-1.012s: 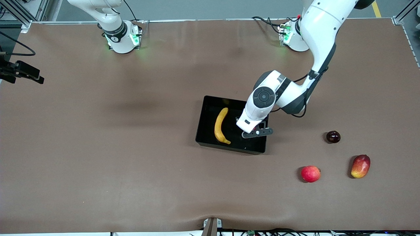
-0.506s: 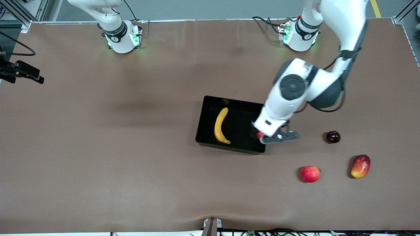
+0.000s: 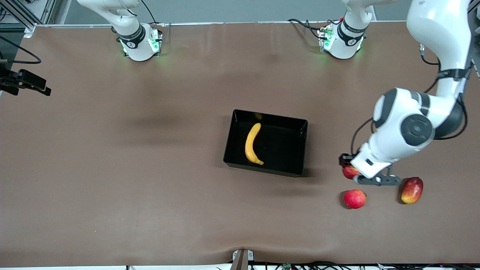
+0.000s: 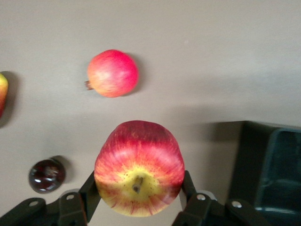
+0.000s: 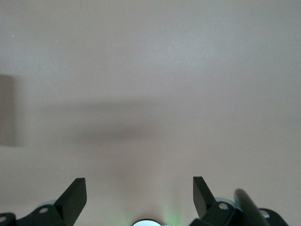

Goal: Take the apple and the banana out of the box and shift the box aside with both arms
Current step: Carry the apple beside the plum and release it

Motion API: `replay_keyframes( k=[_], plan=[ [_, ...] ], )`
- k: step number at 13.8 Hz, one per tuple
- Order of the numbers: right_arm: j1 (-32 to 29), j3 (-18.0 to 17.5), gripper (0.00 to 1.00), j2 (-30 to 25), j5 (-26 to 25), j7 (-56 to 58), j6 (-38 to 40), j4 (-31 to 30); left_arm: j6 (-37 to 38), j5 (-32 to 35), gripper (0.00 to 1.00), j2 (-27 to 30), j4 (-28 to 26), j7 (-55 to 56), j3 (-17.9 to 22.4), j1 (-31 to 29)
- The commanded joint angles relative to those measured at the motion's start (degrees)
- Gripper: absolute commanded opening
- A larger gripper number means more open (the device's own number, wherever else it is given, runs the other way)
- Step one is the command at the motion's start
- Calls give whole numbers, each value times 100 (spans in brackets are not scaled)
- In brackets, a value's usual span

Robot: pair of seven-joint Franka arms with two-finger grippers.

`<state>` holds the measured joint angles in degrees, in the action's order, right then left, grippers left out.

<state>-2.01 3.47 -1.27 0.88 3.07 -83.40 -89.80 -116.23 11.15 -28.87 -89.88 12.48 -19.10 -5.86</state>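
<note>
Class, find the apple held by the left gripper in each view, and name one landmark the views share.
Front view: apple, in the left gripper, above the table.
Left wrist view: apple, low centre.
Right wrist view: not in it.
Shared landmark: pink-red fruit.

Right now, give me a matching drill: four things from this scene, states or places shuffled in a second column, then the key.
Things
1. banana
2. apple
3. pink-red round fruit
4. right gripper

States or places
A. held in the left gripper, up over the table's left arm end
B. open and holding nothing
C. lying in the black tray
D. resting on the table, nearer the front camera than the tray

Pairs: 1-C, 2-A, 3-D, 4-B
</note>
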Motion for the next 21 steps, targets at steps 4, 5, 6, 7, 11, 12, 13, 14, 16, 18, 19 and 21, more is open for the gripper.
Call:
replay_keyframes(
  k=[4, 5, 6, 7, 11, 12, 13, 14, 16, 18, 19, 21],
  plan=[
    [-28, -13, 100, 30, 79, 71, 78, 94, -127, 308, 0, -663, -3, -220, -59, -459],
    [-37, -13, 100, 30, 79, 71, 78, 94, -197, 343, 0, -751, -29, -220, -24, -521],
    [-28, -13, 100, 30, 79, 71, 78, 94, -311, 370, 0, -848, -73, -220, -24, -660],
    [-28, -13, 100, 30, 79, 71, 78, 94, -434, 370, 0, -883, -126, -211, -24, -723],
    [-45, -13, 100, 30, 79, 71, 78, 94, -830, 379, 0, -1094, -170, -211, -15, -934],
    [-37, -13, 100, 30, 79, 71, 78, 103, -848, 370, 0, -1147, -170, -220, -15, -943],
    [-28, -13, 100, 30, 79, 71, 78, 94, -892, 370, 0, -1174, -170, -220, -6, -978],
    [-28, -13, 100, 30, 79, 71, 78, 94, -936, 370, 3, -1217, -161, -220, -15, -1022],
    [-19, -13, 100, 30, 79, 71, 78, 94, -963, 370, 65, -1253, -144, -220, -15, -1066],
    [-28, -13, 100, 30, 79, 71, 78, 94, -945, 379, 100, -1192, -135, -325, -15, -1101],
    [-28, -13, 100, 30, 79, 71, 78, 94, -928, 379, 100, -1157, -118, -352, -24, -1110],
    [-45, -13, 100, 30, 79, 71, 78, 94, -823, 370, 100, -990, -126, -317, -68, -1058]
  ],
)
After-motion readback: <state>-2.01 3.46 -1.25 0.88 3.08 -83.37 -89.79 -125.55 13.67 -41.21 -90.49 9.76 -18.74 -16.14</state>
